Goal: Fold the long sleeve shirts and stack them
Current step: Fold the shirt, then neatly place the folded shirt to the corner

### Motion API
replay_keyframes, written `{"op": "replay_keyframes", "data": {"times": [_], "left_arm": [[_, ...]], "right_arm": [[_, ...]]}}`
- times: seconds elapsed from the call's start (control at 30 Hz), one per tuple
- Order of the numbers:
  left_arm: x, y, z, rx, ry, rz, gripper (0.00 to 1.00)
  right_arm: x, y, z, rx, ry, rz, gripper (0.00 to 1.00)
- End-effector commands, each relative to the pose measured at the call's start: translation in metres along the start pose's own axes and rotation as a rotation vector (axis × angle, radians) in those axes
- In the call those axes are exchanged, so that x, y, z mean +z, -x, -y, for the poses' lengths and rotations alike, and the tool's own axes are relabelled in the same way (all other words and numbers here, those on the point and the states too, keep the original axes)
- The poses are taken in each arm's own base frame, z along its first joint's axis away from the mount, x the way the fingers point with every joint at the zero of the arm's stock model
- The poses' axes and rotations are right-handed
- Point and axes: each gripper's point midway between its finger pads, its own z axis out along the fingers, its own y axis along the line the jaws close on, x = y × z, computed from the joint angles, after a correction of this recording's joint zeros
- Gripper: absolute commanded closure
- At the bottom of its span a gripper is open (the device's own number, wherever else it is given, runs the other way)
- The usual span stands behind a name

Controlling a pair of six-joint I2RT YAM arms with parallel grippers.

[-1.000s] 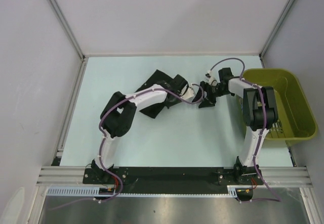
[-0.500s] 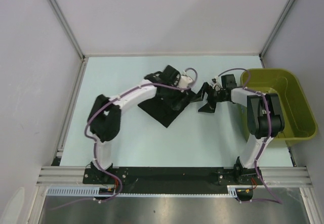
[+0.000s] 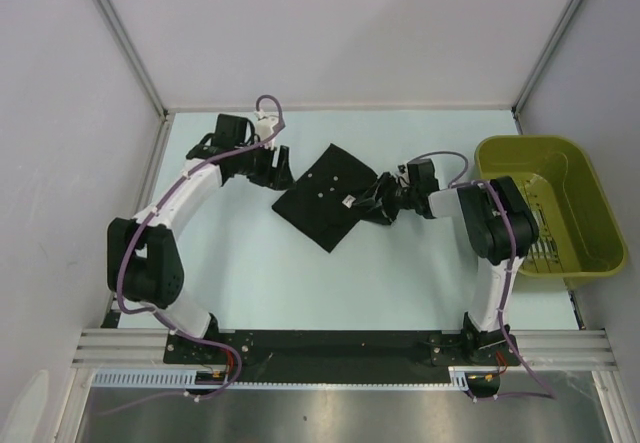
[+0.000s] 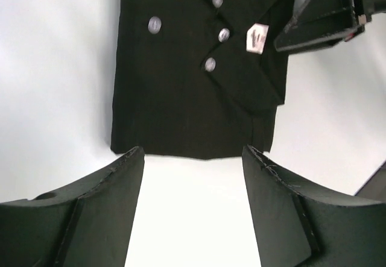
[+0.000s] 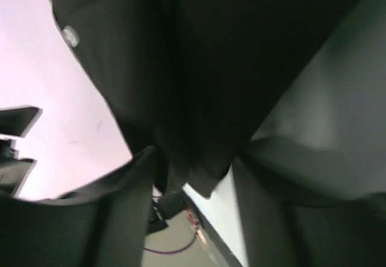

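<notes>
Shirt: we see one black shirt folded into a flat, squarish packet. It lies cornerwise on the pale bench, about midway between the two arms.
Shirt details: a sleeve is folded across the top, with small grey buttons and a white tag showing.
Left pincer: the left pincer is spread, and only bare bench shows between its fingers. It sits just beside the shirt's far-left edge and faces the cloth.
Right pincer: the right pincer is at the shirt's right corner. From its own wrist camera we see the fingers spread, with a bunched fold of black cloth lying between them. A sliver of bench shows between the cloth and one finger, so we see no pinch on it.
Basket: an olive-green basket stands at the right edge of the bench, beside the right arm and well apart from the shirt.
</notes>
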Motion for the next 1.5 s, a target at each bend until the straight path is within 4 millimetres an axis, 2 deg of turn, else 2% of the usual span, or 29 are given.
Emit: {"op": "replay_keyframes", "data": {"times": [0.0, 0.03, 0.07, 0.1, 0.17, 0.2, 0.23, 0.27, 0.3, 0.37, 0.43, 0.47, 0.5, 0.67, 0.7, 0.87, 0.97, 1.0, 1.07, 1.1, 1.13, 1.2, 1.23, 1.27, 1.33, 1.37, 1.4, 1.43, 1.47], "left_arm": [[-0.019, 0.010, 0.000, -0.076, -0.050, 0.100, 0.28], [-0.022, 0.006, -0.008, -0.092, -0.039, 0.101, 0.28], [-0.024, 0.003, -0.012, -0.096, -0.027, 0.100, 0.28], [-0.024, -0.002, -0.016, -0.103, -0.023, 0.089, 0.28], [-0.021, -0.016, -0.019, -0.028, -0.030, 0.059, 0.30], [-0.019, -0.021, -0.014, -0.002, -0.068, 0.057, 0.30], [-0.014, -0.036, -0.014, 0.036, -0.081, 0.034, 0.30], [-0.009, -0.041, -0.014, 0.059, -0.085, 0.027, 0.30], [-0.002, -0.050, -0.011, 0.080, -0.093, -0.001, 0.30], [0.014, -0.060, -0.013, 0.106, -0.108, -0.041, 0.30], [0.027, -0.058, -0.007, 0.076, -0.152, -0.043, 0.31], [0.041, -0.063, -0.011, 0.042, -0.159, -0.065, 0.32], [0.046, -0.054, -0.008, -0.001, -0.186, -0.053, 0.34], [0.077, -0.059, -0.013, -0.134, -0.236, -0.078, 0.47], [0.080, -0.061, -0.012, -0.155, -0.251, -0.082, 0.50], [0.091, -0.066, 0.005, -0.269, -0.387, -0.087, 0.52], [0.097, -0.076, 0.007, -0.316, -0.390, -0.107, 0.72], [0.097, -0.083, 0.009, -0.334, -0.391, -0.122, 0.85], [0.095, -0.096, 0.016, -0.347, -0.400, -0.151, 0.99], [0.091, -0.104, 0.023, -0.345, -0.411, -0.175, 1.00], [0.086, -0.107, 0.037, -0.309, -0.432, -0.189, 1.00], [0.077, -0.134, 0.059, -0.265, -0.458, -0.245, 1.00], [0.069, -0.138, 0.082, -0.208, -0.488, -0.255, 1.00], [0.065, -0.159, 0.093, -0.195, -0.501, -0.295, 1.00], [0.059, -0.177, 0.123, -0.131, -0.550, -0.339, 1.00], [0.051, -0.187, 0.133, -0.108, -0.574, -0.348, 0.88], [0.048, -0.187, 0.140, -0.078, -0.594, -0.328, 0.80], [0.042, -0.197, 0.143, -0.079, -0.603, -0.333, 0.70], [0.033, -0.186, 0.146, -0.036, -0.610, -0.277, 0.58]], "right_arm": [[0.025, 0.017, 0.023, 0.028, -0.052, 0.076, 0.54], [0.024, 0.018, 0.026, 0.017, -0.065, 0.067, 0.80], [0.021, 0.025, 0.023, -0.004, -0.077, 0.072, 0.93], [0.015, 0.021, 0.036, -0.019, -0.129, 0.045, 1.00], [0.006, 0.021, 0.042, -0.028, -0.140, 0.022, 1.00], [-0.003, 0.020, 0.051, -0.079, -0.167, -0.011, 1.00], [-0.008, 0.017, 0.058, -0.119, -0.204, -0.052, 1.00], [-0.011, 0.023, 0.053, -0.176, -0.212, -0.067, 1.00], [-0.019, 0.018, 0.060, -0.178, -0.256, -0.109, 1.00], [-0.026, 0.025, 0.067, -0.266, -0.290, -0.130, 1.00], [-0.031, 0.032, 0.063, -0.323, -0.307, -0.142, 1.00], [-0.031, 0.032, 0.066, -0.328, -0.317, -0.158, 1.00], [-0.031, 0.036, 0.061, -0.346, -0.317, -0.160, 1.00], [-0.029, 0.050, 0.061, -0.425, -0.345, -0.161, 1.00], [-0.028, 0.055, 0.055, -0.448, -0.338, -0.157, 1.00], [-0.026, 0.062, 0.054, -0.497, -0.347, -0.188, 1.00], [-0.023, 0.064, 0.058, -0.508, -0.350, -0.210, 1.00], [-0.022, 0.064, 0.059, -0.513, -0.353, -0.217, 1.00], [-0.020, 0.073, 0.052, -0.552, -0.347, -0.218, 1.00], [-0.017, 0.075, 0.056, -0.550, -0.352, -0.229, 1.00], [-0.016, 0.084, 0.046, -0.573, -0.343, -0.217, 1.00], [-0.008, 0.086, 0.045, -0.599, -0.331, -0.238, 1.00], [-0.006, 0.086, 0.040, -0.606, -0.322, -0.250, 1.00], [0.001, 0.088, 0.027, -0.662, -0.297, -0.260, 1.00], [0.011, 0.072, 0.028, -0.735, -0.264, -0.358, 1.00], [0.015, 0.073, 0.015, -0.799, -0.238, -0.369, 1.00], [0.025, 0.056, 0.017, -0.882, -0.210, -0.442, 1.00], [0.029, 0.050, 0.015, -0.929, -0.194, -0.472, 1.00], [0.034, 0.049, 0.002, -1.011, -0.164, -0.480, 1.00]]}}
